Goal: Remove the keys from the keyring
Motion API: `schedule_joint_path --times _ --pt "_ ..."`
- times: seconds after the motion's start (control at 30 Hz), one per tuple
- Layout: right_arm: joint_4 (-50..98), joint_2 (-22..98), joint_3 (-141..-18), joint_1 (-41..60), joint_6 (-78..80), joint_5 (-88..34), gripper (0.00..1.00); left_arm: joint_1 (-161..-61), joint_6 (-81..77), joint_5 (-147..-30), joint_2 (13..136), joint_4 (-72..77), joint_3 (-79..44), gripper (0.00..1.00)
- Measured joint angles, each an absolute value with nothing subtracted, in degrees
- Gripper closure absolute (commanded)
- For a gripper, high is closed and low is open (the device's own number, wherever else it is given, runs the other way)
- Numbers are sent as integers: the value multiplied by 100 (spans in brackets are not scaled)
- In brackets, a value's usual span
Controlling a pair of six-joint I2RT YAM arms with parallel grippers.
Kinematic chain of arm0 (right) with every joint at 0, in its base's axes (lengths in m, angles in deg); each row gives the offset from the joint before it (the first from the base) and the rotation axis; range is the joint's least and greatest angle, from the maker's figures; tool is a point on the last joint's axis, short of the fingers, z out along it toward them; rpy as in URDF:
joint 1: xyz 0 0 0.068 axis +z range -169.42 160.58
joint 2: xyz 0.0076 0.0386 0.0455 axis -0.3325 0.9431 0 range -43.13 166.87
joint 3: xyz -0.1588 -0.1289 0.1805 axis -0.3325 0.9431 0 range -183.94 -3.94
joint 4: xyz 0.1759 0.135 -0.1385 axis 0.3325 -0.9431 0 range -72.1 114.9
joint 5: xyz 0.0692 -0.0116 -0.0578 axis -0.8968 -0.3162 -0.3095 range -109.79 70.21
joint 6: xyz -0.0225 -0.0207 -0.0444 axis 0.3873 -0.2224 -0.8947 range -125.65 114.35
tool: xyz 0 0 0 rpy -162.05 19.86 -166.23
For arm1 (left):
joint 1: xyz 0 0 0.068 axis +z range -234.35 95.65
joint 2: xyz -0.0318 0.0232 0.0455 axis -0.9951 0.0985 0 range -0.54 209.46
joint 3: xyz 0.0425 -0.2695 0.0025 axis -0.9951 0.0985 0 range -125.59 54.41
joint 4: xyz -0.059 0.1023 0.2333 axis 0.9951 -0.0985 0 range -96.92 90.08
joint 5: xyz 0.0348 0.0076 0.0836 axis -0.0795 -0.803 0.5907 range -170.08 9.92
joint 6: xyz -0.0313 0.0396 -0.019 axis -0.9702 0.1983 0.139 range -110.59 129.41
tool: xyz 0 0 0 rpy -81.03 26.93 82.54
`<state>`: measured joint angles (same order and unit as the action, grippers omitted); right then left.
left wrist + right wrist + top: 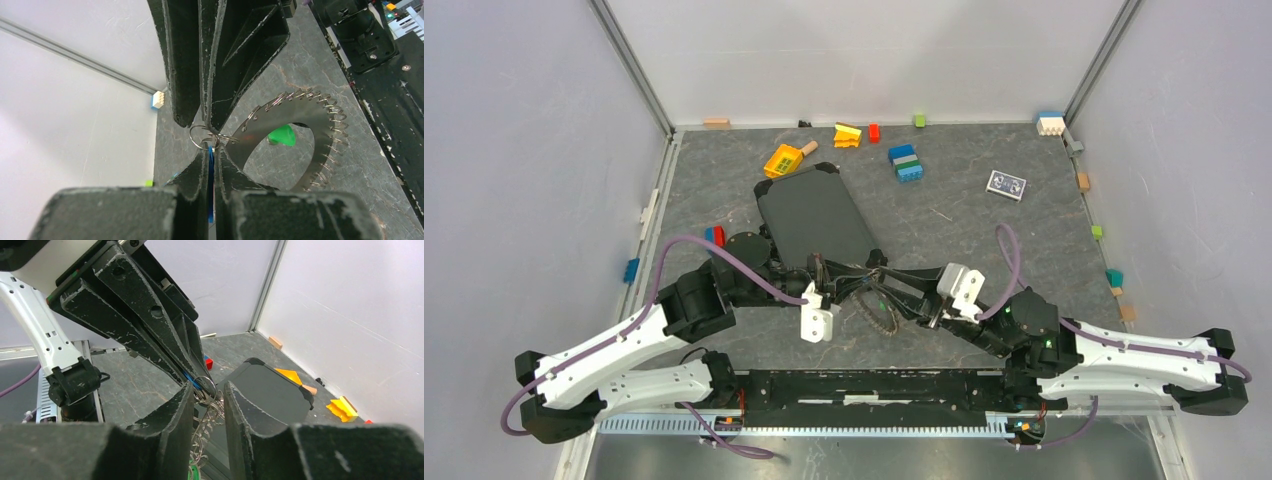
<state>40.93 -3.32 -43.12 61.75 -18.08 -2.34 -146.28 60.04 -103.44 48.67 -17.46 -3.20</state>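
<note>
The keyring [320,125], a broad flat metal ring edged with several small wire loops, hangs well above the table between both arms [881,315]. Its green tag [281,135] shows through the middle. My left gripper [212,149] is shut on a blue-headed key [212,172], seen edge-on between its fingers. A small split ring [199,135] sits at its tips. My right gripper [207,392] faces it tip to tip, jaws apart, with the small rings [206,412] hanging in the gap. In the top view both grippers meet near the middle.
A dark flat case [814,215] lies just behind the grippers. Toy bricks sit at the back: yellow [782,160], a blue and green stack [906,163], red [873,132]. A small card [1006,184] lies back right. White walls close in three sides.
</note>
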Motion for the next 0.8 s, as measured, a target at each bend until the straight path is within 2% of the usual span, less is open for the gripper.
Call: schedule_joint_path --times 0.3,0.8 --pt "4091 -275 -4312 6151 -1797 -463 60 -14628 6165 -10637 4859 -1873 -320 98" --pt "3982 -332 -4312 6151 -1790 -843 59 -14582 6338 -10936 4782 -2122 -320 98"
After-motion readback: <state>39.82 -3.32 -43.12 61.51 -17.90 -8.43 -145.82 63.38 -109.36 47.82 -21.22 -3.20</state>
